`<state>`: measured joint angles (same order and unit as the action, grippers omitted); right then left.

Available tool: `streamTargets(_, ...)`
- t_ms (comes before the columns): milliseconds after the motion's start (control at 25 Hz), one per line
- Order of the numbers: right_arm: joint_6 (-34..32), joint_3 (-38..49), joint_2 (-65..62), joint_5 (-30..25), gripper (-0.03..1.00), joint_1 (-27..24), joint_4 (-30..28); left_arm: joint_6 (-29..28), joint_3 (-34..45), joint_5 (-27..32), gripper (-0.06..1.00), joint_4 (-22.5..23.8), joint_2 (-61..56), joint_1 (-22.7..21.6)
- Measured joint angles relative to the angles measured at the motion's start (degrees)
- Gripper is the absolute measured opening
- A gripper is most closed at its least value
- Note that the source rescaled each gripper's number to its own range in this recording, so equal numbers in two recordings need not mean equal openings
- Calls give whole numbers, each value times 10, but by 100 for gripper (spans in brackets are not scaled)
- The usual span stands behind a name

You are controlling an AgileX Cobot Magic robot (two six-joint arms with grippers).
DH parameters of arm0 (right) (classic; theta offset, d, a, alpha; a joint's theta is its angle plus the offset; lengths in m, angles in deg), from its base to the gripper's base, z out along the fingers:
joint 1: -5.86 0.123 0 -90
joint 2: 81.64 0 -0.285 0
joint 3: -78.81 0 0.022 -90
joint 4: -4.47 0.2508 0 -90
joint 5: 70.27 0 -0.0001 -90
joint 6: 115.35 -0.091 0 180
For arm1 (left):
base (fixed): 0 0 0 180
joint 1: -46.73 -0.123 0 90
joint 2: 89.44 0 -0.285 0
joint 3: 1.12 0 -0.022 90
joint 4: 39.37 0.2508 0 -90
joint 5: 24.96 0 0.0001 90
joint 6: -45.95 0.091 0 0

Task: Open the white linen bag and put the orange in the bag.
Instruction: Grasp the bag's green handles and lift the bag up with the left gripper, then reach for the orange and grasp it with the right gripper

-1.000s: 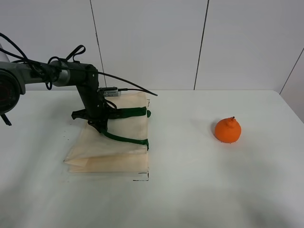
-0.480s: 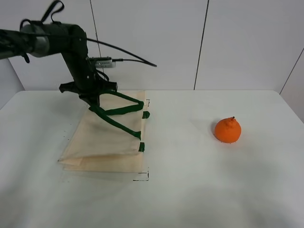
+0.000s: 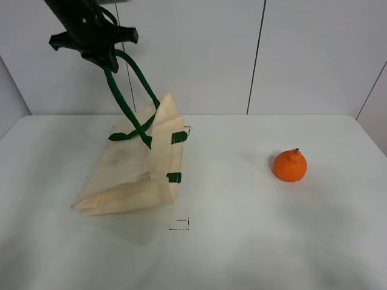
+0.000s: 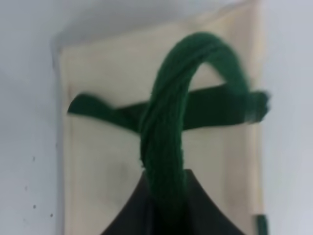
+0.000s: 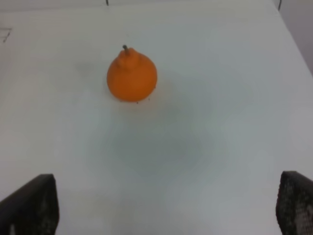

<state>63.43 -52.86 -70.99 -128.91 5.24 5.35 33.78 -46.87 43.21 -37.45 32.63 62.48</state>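
The white linen bag [image 3: 130, 172] lies left of centre on the table, its far-right side pulled up into a peak. My left gripper [image 3: 106, 59] is shut on a dark green handle [image 3: 130, 90] and holds it high above the bag. In the left wrist view the handle [image 4: 168, 142] loops out of the gripper [image 4: 166, 215] over the bag [image 4: 98, 166]. The orange [image 3: 290, 165] stands alone at the right. My right gripper [image 5: 164, 210] is open, hovering apart from the orange [image 5: 132, 76]; it is out of the exterior high view.
The white table [image 3: 242, 241] ends at a panelled wall [image 3: 260, 54] behind. A small black corner mark [image 3: 182, 226] lies in front of the bag, and another shows behind it.
My left gripper has risen high with the green handle. The bag's upper layer has lifted from flat into a peak. The orange has not moved.
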Motion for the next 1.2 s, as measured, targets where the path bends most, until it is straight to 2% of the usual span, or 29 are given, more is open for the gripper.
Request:
streamTargets(120,0,-23,96,26,98,0,6,1,-4,0,0,-9,-30,0)
streamTargets(280,20,-88,289,73,98,0,13,2,-4,0,0,-10,-53,0)
streamTargets(480,40,-215,563,105,98,0,33,4,-4,0,0,-10,-57,0)
streamTargets(680,59,-387,824,96,100,0,49,4,-4,0,0,-10,-57,0)
streamTargets(920,86,-552,1036,38,100,20,61,5,-4,0,0,-10,-57,0)
streamTargets(1200,74,-600,1157,45,100,52,56,6,-4,0,0,-10,-57,0)
